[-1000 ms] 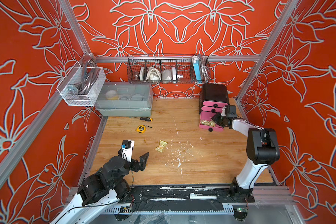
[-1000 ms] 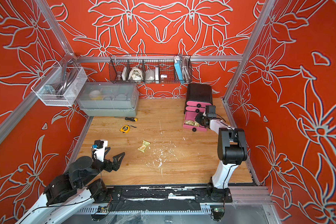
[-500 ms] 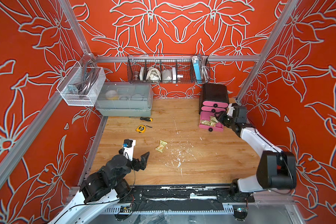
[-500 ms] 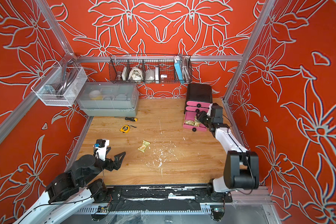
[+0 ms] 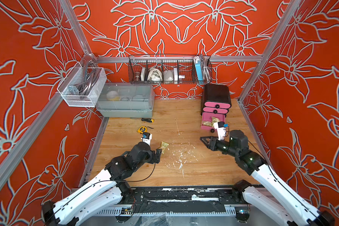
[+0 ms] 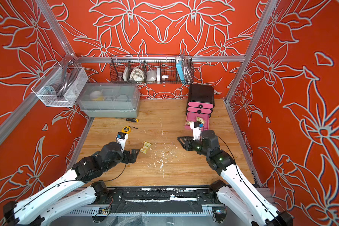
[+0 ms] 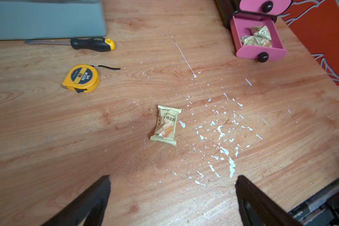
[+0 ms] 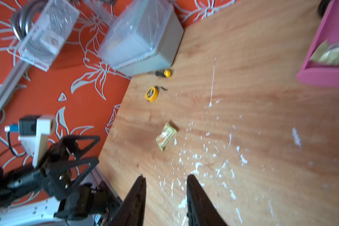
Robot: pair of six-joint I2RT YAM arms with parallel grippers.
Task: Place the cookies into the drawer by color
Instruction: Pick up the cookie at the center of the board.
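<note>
We hold our left gripper point(image 7: 172, 177) with its fingers spread wide and empty over the bench point(image 5: 184, 172), just short of the one pale yellow-green cookie packet point(image 7: 165, 125) lying flat near the bench's middle. Our right gripper point(image 8: 166, 177) has its fingers a little apart with nothing between them, above the right half of the bench, in front of the drawer chest point(image 5: 216, 95) in the back right corner. Its bottom drawer point(image 5: 206, 128) is pulled out with pale packets point(image 5: 215, 119) inside, and a tape measure point(image 5: 142, 129) and screwdriver point(image 5: 146, 119) lie toward the back left, before the grey bin point(image 5: 125, 99).
</note>
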